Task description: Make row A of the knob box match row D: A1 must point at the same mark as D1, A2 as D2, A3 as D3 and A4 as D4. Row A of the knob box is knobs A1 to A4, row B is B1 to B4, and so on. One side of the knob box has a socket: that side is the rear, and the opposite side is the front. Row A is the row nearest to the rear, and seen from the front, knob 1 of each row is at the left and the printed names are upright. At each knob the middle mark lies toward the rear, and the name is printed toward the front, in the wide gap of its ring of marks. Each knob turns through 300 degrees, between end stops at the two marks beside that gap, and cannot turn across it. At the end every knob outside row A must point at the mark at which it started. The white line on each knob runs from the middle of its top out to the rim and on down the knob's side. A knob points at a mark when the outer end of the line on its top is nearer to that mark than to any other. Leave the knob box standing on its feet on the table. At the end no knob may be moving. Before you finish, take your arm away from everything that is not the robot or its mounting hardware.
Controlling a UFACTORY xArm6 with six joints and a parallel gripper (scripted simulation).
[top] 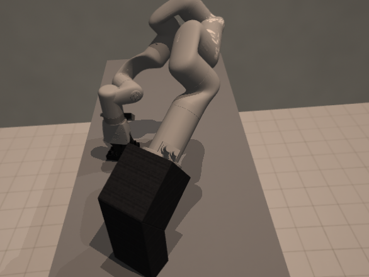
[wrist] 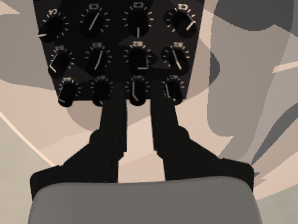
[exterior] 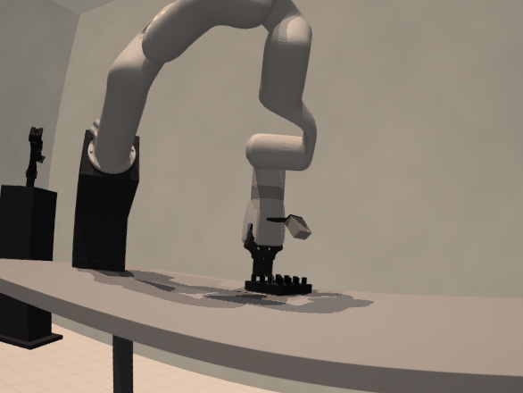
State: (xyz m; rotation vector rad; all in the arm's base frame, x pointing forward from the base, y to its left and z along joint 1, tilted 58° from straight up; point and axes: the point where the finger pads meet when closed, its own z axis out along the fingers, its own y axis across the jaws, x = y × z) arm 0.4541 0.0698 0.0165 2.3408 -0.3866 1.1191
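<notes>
I'm reading inverted "C2" and "B2" on the box [top: 111,156] [exterior: 278,288] [wrist: 116,37], upper centre; my gripper [top: 121,150] [exterior: 262,273] [wrist: 138,96] is standing narrowly parted around a knob [wrist: 137,94], unclamped.

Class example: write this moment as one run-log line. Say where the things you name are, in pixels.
gripper [exterior: 262,276] [wrist: 138,96]: fingers around row-A knob | knob box [exterior: 278,289] [wrist: 117,37]: on table | arm: overhead

Arm [top: 186,47] [exterior: 286,67]: smooth, plastic-like shell, glossy highlights at upper bends, satin elsewhere. Gripper [exterior: 262,276] [wrist: 138,96]: matt black fingers, smooth grey housing above them. Knob box [exterior: 278,288] [wrist: 112,37] below gripper: dark, matt, plastic-looking. Tabletop [top: 227,201] [exterior: 357,330] under gripper: smooth, matt. Pedestal [top: 135,182] [exterior: 100,223], behind gripper toward arm base: black, wood-like grain, low sheen.
</notes>
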